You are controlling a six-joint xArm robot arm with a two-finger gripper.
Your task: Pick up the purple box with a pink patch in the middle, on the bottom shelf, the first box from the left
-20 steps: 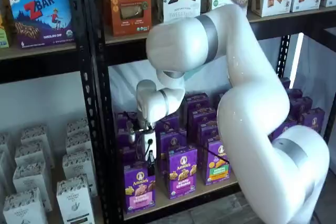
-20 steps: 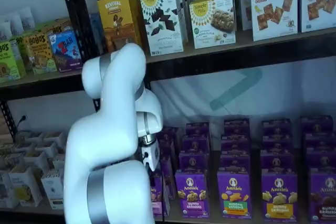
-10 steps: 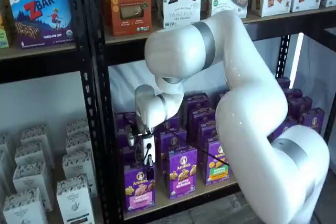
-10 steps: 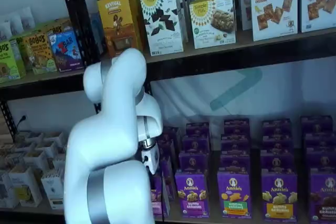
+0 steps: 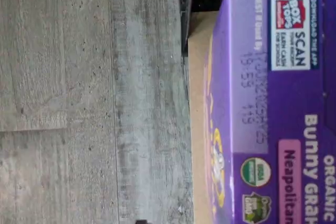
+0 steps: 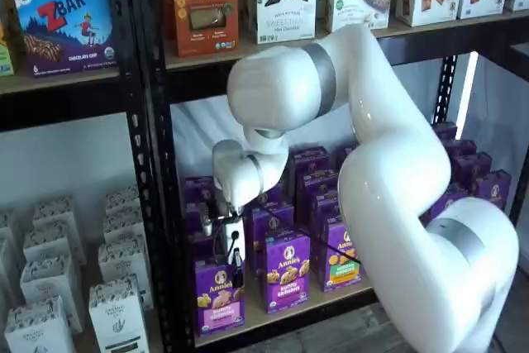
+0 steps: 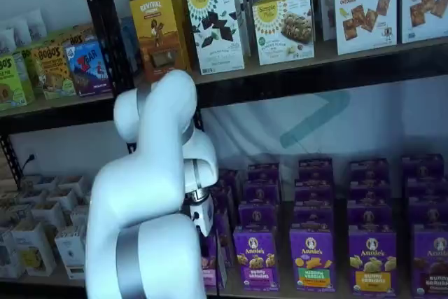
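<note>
Wrist view looks down on the purple box (image 5: pixel 273 103) at the bottom shelf (image 5: pixel 197 129) front edge; my gripper (image 6: pixel 235 269) hangs over it, fingers spread to straddle its top.

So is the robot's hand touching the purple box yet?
Cannot tell. In a shelf view the gripper hangs right over the purple box, and its jaws overlap the box top, so any gap is hidden.

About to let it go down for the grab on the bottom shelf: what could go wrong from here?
The purple box stands close beside a near-identical carton, so a finger may strike or tip the neighbour. The gripper is seen side-on above the box, so its alignment is hard to confirm. More cartons stand right behind, which could get pushed.
</note>
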